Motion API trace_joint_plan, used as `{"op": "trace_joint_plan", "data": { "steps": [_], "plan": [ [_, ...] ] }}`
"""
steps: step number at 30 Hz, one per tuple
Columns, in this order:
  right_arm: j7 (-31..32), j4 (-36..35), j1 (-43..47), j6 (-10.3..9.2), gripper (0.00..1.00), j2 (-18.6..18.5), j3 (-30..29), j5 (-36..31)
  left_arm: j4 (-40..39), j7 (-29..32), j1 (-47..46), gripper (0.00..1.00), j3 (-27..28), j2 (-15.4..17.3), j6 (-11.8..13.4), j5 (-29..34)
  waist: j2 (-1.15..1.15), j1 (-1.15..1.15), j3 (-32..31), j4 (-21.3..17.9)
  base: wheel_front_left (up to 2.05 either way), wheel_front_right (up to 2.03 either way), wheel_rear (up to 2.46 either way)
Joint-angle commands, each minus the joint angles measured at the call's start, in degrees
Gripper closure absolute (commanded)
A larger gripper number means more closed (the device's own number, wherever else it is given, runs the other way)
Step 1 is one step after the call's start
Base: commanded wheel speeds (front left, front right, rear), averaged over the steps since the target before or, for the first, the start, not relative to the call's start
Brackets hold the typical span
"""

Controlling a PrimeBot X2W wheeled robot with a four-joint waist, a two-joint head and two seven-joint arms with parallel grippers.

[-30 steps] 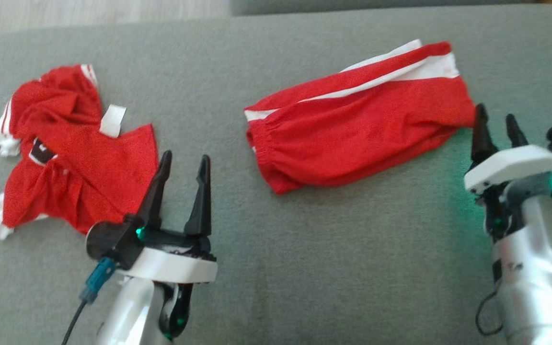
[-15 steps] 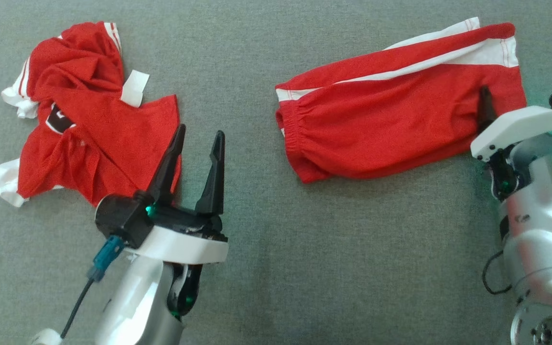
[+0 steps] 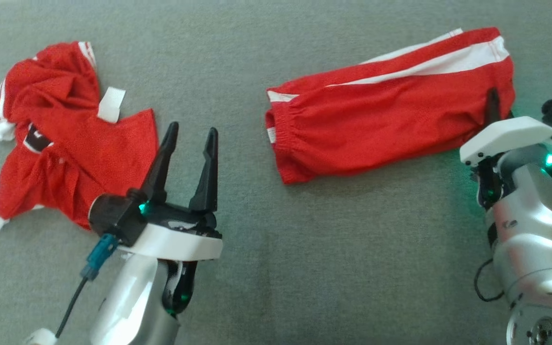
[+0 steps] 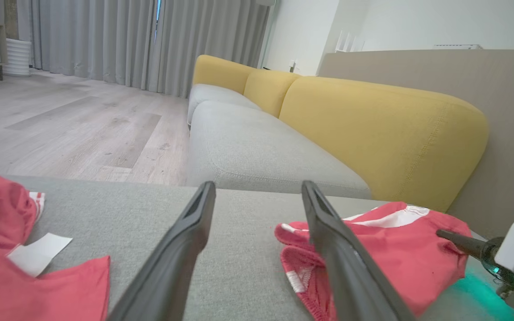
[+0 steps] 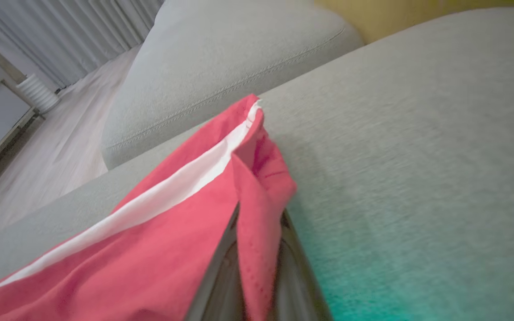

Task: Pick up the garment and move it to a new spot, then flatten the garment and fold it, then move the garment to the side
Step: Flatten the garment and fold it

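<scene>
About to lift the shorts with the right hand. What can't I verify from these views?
- Right hand fingertips: head view, one finger behind its white wrist housing; right wrist view, shorts drape over them, so layers pinched unclear.
- Jersey print: head view, buried in folds.
- Shorts' waistband: left wrist view, partly behind the left hand finger.

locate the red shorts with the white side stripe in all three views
Head view: red shorts with white side stripe, upper right on the grey cushion.
Left wrist view: shorts at lower right.
Right wrist view: shorts from lower left to bottom centre.
Shared landmark: right pincer shut on the shorts' hem.
</scene>
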Motion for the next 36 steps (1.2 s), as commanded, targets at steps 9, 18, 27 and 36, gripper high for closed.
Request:
{"op": "trace_joint_plan", "data": {
  "steps": [9,18,27,36],
  "plan": [
    [-2.5,-3.8,6.2,0.2,1.0,-4.8,-2.3,2.5,-2.6,-0.3,2.2,0.0,2.9,0.3,-0.3,-0.2,0.0,0.0,-4.8,-4.2,0.0,0.0,0.0],
    [-2.8,-6.9,9.7,0.2,1.0,-4.2,-3.6,4.4,-3.4,-0.3,3.2,0.0,2.9,0.3,-0.3,-0.3,0.0,0.0,-5.5,-4.7,0.0,0.0,0.0],
    [-3.4,-11.0,9.1,0.2,1.0,-1.6,0.2,5.1,-2.9,-0.3,3.6,0.0,2.7,0.3,-0.3,-0.2,0.0,0.0,-7.2,-3.3,0.0,0.0,0.0],
    [-2.8,-17.8,10.3,0.2,1.0,0.8,15.8,13.0,-2.3,-0.3,5.2,0.0,3.2,0.3,-0.3,-0.3,0.0,0.0,-10.4,-1.1,0.0,0.0,0.0]
  ]
}}
